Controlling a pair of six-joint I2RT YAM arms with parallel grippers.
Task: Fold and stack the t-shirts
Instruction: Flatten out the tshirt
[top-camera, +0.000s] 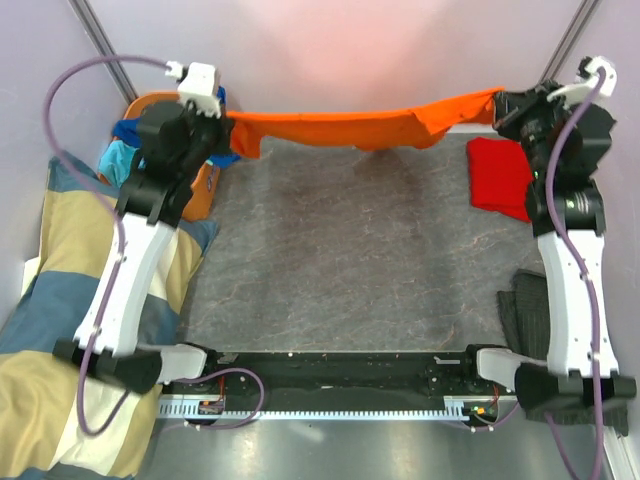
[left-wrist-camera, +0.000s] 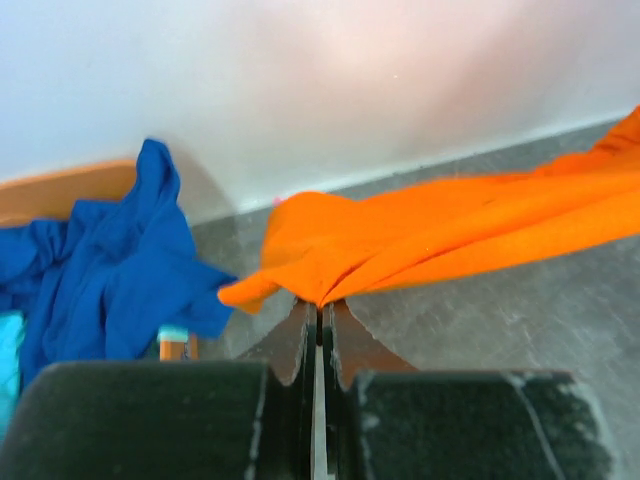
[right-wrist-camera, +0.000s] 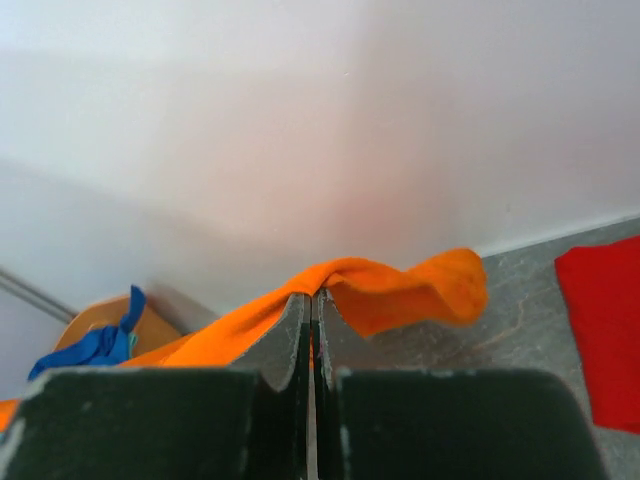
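Along the far edge of the table (top-camera: 350, 270), I see the orange t-shirt (top-camera: 340, 128) stretched out. The left gripper (left-wrist-camera: 318, 304) and right gripper (right-wrist-camera: 312, 298) each clamp one end, jaws closed.

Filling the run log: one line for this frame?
left gripper: shut on bright orange cotton t-shirt | right gripper: shut on same shirt | shirt: stretched between both

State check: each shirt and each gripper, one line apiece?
bright orange cotton t-shirt: stretched between both grippers, unfolded.
red cotton t-shirt: lying flat, apparently folded.
royal blue cotton t-shirt: crumpled in a heap.
left gripper: shut on orange t-shirt.
right gripper: shut on orange t-shirt.
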